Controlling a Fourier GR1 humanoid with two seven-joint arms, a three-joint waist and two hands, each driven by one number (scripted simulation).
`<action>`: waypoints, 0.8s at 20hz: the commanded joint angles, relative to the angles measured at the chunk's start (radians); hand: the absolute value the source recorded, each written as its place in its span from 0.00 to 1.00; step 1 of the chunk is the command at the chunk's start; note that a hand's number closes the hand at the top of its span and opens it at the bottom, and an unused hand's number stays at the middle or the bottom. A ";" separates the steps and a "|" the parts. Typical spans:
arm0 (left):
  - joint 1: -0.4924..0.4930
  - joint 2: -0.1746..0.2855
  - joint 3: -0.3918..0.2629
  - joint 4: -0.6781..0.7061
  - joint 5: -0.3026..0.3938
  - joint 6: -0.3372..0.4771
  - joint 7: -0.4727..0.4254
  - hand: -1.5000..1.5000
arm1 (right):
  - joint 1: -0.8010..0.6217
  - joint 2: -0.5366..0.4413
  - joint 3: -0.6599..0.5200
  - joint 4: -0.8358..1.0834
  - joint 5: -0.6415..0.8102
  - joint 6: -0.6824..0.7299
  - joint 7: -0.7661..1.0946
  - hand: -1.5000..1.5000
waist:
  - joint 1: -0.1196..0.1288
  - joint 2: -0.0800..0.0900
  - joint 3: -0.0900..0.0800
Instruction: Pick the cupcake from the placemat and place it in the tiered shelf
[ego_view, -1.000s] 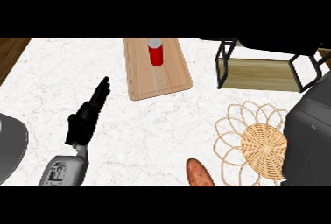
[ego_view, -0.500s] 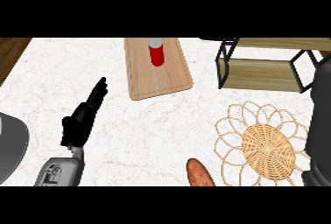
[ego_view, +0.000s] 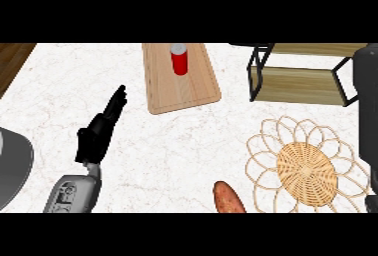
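No cupcake shows anywhere; the round woven placemat (ego_view: 306, 167) at the lower right has nothing on it. The tiered shelf (ego_view: 299, 82), a black frame with wooden boards, stands at the upper right. Only a grey strip of my right forearm (ego_view: 366, 100) runs along the right edge, beside the shelf and the placemat; its hand is outside the picture. My left hand (ego_view: 100, 131) rests at the left on the counter, fingers straight and pointing up and to the right, holding nothing.
A wooden cutting board (ego_view: 184, 85) with a red can (ego_view: 179, 61) lies at the top middle. An orange sweet potato (ego_view: 229, 200) sits at the lower edge, left of the placemat. A grey round object (ego_view: 9, 165) fills the left edge.
The right arm has slid further right, out over the edge, uncovering the whole placemat. The left hand has hardly moved.
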 joint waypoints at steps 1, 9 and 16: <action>0.043 0.013 0.006 0.042 0.002 -0.017 -0.065 0.50 | 0.001 -0.020 -0.016 0.096 -0.014 -0.106 -0.100 1.00 | 0.000 0.000 0.000; 0.004 -0.003 -0.004 -0.050 0.000 0.004 0.034 0.50 | 0.007 0.015 -0.173 0.158 -0.210 -0.319 -0.196 1.00 | -0.002 -0.002 0.001; 0.056 0.023 0.006 -0.055 0.020 -0.036 -0.014 0.50 | -0.038 -0.057 -0.234 0.374 -0.310 -0.418 -0.357 1.00 | 0.006 0.000 0.001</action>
